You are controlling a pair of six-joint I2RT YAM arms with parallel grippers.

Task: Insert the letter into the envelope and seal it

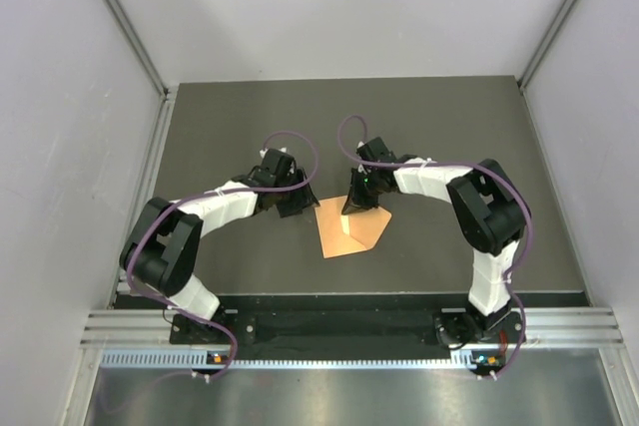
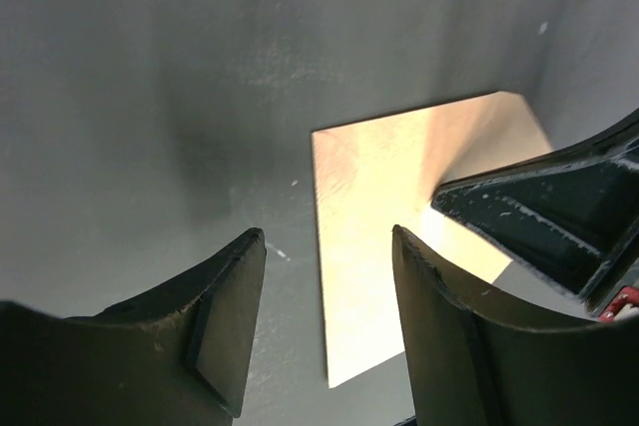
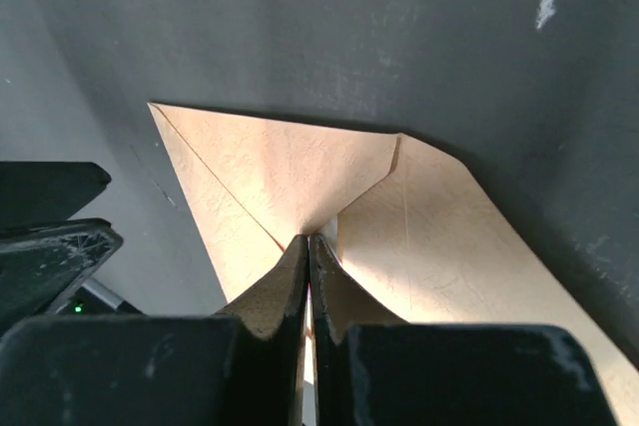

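Top external: right end effector (image 1: 352,209) angled down, pinching envelope (image 1: 349,234).

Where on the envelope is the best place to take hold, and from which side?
Grip the envelope by the edge of its open mouth, from above: it lifts off the back panel, so both faces are reachable. The right gripper is shut there. The rest lies flat on the table.

a robot lab cell: grey panel walls (image 1: 60,147), aluminium rail (image 1: 349,327), dark table (image 1: 449,137).
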